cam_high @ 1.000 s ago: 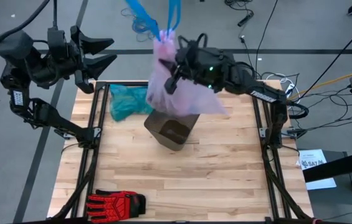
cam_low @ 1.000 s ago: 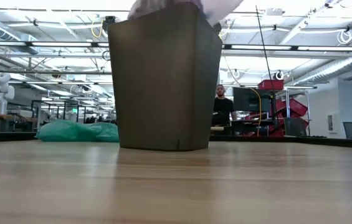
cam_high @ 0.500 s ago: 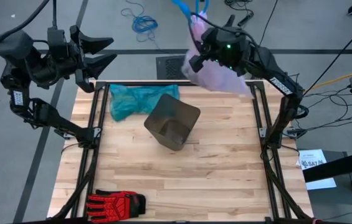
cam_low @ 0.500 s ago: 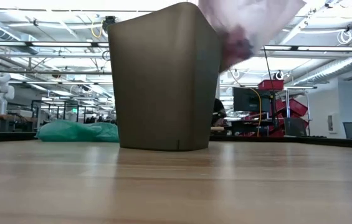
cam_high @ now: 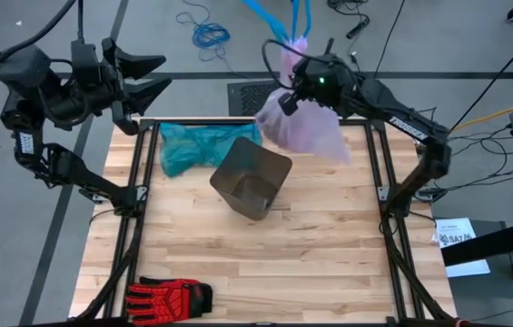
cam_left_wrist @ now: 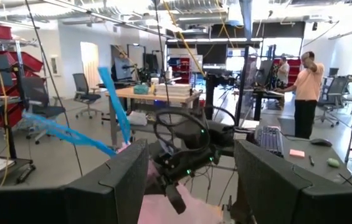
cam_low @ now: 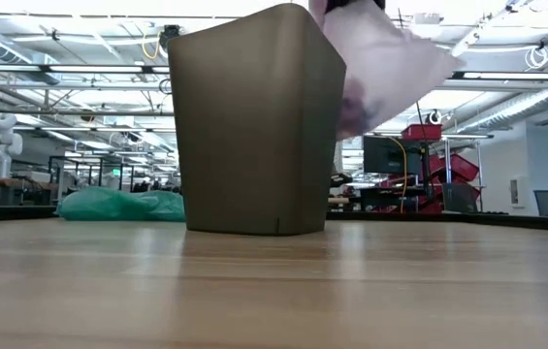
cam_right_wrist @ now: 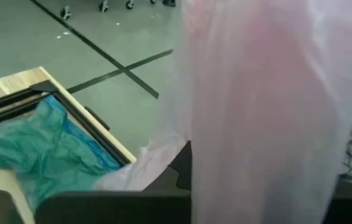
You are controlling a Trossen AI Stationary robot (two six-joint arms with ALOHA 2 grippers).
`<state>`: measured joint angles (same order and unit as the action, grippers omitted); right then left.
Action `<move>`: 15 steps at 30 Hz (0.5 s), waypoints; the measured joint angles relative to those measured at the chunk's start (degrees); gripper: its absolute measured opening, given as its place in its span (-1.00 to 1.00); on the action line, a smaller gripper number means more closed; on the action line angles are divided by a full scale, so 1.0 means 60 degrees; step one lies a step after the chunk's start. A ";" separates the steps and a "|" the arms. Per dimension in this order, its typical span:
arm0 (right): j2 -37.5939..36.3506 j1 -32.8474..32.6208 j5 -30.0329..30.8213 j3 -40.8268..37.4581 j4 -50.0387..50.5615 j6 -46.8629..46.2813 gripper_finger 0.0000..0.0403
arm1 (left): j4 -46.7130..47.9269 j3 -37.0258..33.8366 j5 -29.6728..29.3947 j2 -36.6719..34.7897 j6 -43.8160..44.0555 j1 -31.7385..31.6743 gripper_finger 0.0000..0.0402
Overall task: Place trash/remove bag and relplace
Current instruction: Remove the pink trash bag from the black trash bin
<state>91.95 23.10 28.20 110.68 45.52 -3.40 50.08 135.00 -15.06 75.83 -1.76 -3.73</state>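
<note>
The bag [cam_high: 306, 127], thin pale pink film with blue drawstrings [cam_high: 274, 16], hangs in the air over the table's far edge, right of the brown bin [cam_high: 250, 177]. My right gripper [cam_high: 285, 100] is shut on it. The low view shows the bag [cam_low: 385, 68] behind the bin's [cam_low: 254, 121] right side. The bin stands upright on its base on the wooden table. My left gripper [cam_high: 152, 77] waits open above the table's far left corner, pointing at the bag [cam_left_wrist: 163, 208]. My right gripper holds the bag by bunched film below its drawstring end [cam_high: 294, 77], reaching in from the table's right and slanting down. The film drapes over the fingers [cam_right_wrist: 182, 171] and hides the place of contact. The bag hangs slack, clear of table and bin.
A teal-green plastic bag [cam_high: 192, 145] lies crumpled at the far edge, left of the bin, and shows in the low view [cam_low: 118, 204]. A red and black glove [cam_high: 170, 295] lies at the near left. Black frame rails [cam_high: 133, 209] run along the table's sides.
My right gripper has carried the bag from over the bin's mouth toward the table's far right, then sunk a little and tipped downward. The bag now hangs clear of the bin, beyond its far right side. The bin has kept its place.
</note>
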 joint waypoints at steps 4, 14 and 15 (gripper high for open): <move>-0.1256 0.0293 0.0000 -0.2383 -0.1309 -0.0154 -1.00 | 0.0009 0.0000 -0.0029 0.0004 0.0002 -0.0003 0.16; -0.3661 0.1672 0.0061 -0.6536 -0.2106 -0.0526 -1.00 | 0.0005 0.0000 -0.0417 0.0004 0.0004 -0.0003 0.16; -0.3778 0.1820 0.0027 -0.6864 -0.2228 -0.0514 -1.00 | 0.0005 0.0000 -0.0469 0.0007 -0.0001 0.0000 0.16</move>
<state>69.28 34.02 28.36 69.49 32.15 -6.48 50.11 135.00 -17.88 75.88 -1.77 -3.73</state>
